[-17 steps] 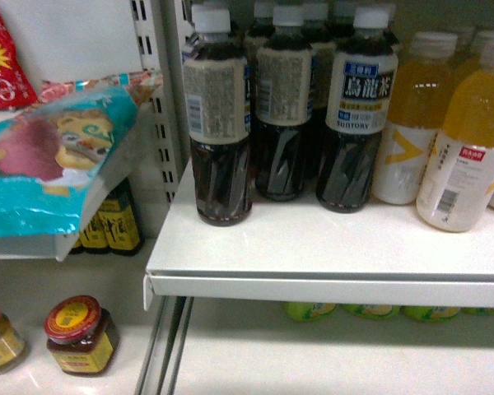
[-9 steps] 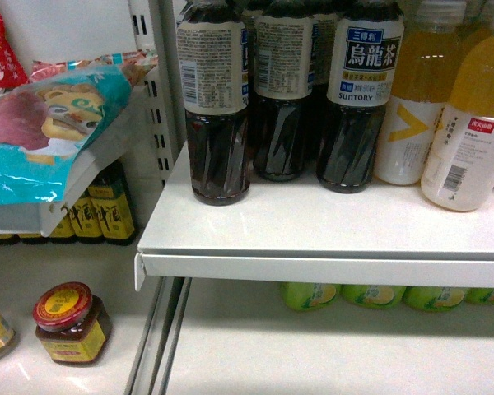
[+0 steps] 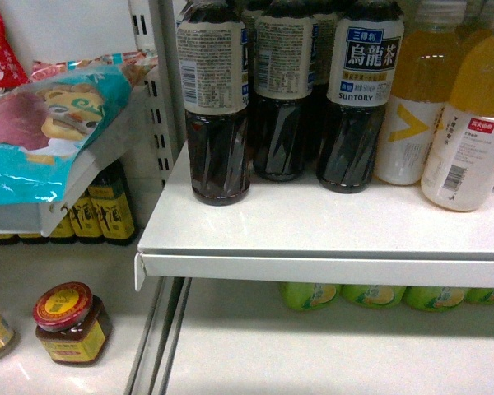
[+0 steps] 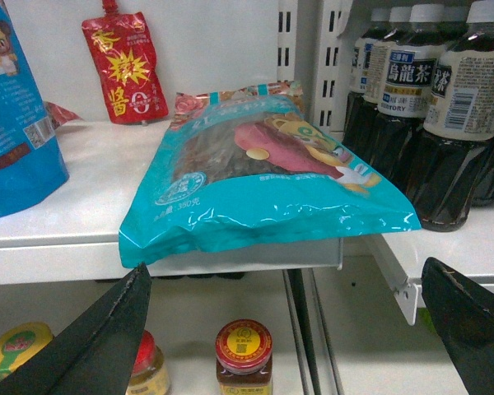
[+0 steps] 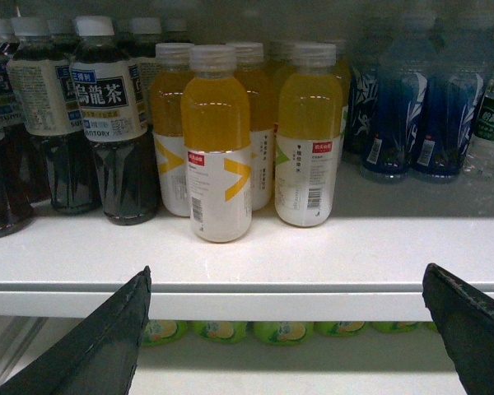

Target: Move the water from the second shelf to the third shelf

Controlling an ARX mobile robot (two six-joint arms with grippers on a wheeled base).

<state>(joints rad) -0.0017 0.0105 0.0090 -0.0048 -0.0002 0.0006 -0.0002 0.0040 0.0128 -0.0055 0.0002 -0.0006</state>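
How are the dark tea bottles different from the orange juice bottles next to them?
The tea bottles hold almost black liquid; the juice bottles hold bright orange-yellow liquid. The tea bottles stand taller and slimmer, the juice bottles shorter and rounder. The tea labels are cream and dark blue with large characters; the juice labels are white with a yellow arrow shape. Both kinds stand upright on the same white shelf with pale caps.

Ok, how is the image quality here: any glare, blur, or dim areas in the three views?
Head view: fairly sharp, tea bottle labels readable, dim under the shelf. Left wrist view: crisp, with glare streaks on the teal bag; the left hand shows as dark soft-edged fingers. Right wrist view: orange bottles clear, but the blue bottles at the back right look hazy and dim.
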